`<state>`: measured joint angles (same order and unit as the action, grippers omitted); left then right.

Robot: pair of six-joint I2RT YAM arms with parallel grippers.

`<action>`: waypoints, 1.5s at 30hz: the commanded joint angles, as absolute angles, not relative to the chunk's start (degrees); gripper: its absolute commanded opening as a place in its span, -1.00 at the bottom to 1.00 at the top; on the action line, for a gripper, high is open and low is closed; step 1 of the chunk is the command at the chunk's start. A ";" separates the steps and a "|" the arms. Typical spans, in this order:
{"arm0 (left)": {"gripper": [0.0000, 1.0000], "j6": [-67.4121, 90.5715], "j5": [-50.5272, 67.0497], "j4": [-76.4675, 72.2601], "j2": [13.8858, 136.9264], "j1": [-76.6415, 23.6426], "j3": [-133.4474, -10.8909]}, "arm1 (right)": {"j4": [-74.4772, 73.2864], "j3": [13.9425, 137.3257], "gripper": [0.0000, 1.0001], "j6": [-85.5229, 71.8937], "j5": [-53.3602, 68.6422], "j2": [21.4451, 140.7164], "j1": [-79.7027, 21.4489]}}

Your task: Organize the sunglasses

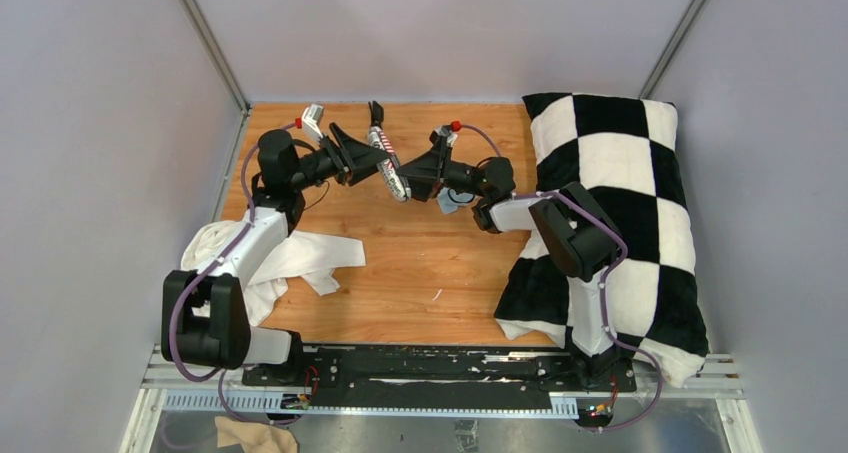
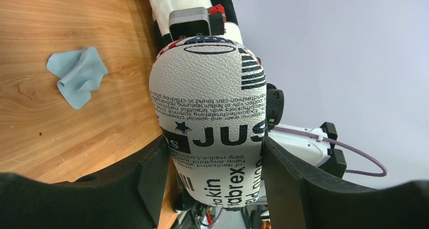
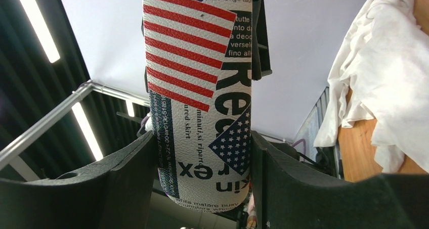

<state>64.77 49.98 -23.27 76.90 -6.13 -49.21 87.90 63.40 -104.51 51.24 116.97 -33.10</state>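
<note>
A white oblong case (image 1: pixel 391 165) printed with black text and red flag stripes hangs in the air over the back of the table, held from both sides. My left gripper (image 1: pixel 372 165) is shut on it, its fingers (image 2: pixel 152 173) pressing the case (image 2: pixel 212 118) on both flanks. My right gripper (image 1: pixel 412 176) is shut on the case (image 3: pixel 197 87) too. A thin black piece (image 1: pixel 376 111) sticks out of the case's far end; I cannot tell if it is the sunglasses. The light-blue cloth (image 2: pixel 76 76) lies on the wood under the right gripper.
A crumpled white cloth (image 1: pixel 285 258) lies on the left of the wooden table (image 1: pixel 420 263) and also shows in the right wrist view (image 3: pixel 384 82). A black-and-white checked pillow (image 1: pixel 615 203) fills the right side. Grey walls close the back and sides.
</note>
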 commanded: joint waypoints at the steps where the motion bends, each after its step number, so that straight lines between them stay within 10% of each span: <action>1: -1.00 66.03 51.92 -33.05 77.44 -6.28 -48.66 | 91.49 64.55 -1.00 -113.24 48.05 118.72 -34.12; 10: -1.00 101.77 55.22 -89.31 91.21 -4.98 -44.70 | 91.49 61.45 -1.00 -124.56 40.92 119.68 -34.13; 33: -1.00 95.26 62.72 -89.67 90.32 -1.85 -47.55 | 91.41 61.50 -1.00 -129.45 36.67 120.26 -34.19; 39: 0.22 99.46 60.96 -89.68 90.68 -1.85 -46.40 | 91.41 59.64 -1.00 -123.65 38.47 119.67 -33.66; 45: 0.68 99.85 58.38 -89.35 89.22 -1.85 -40.98 | 90.89 58.10 -1.00 -119.04 39.45 117.65 -32.27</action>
<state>97.73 60.38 -82.48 92.25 -0.93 -42.98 91.15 60.31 -121.45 36.69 117.69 -33.28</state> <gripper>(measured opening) 0.803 0.644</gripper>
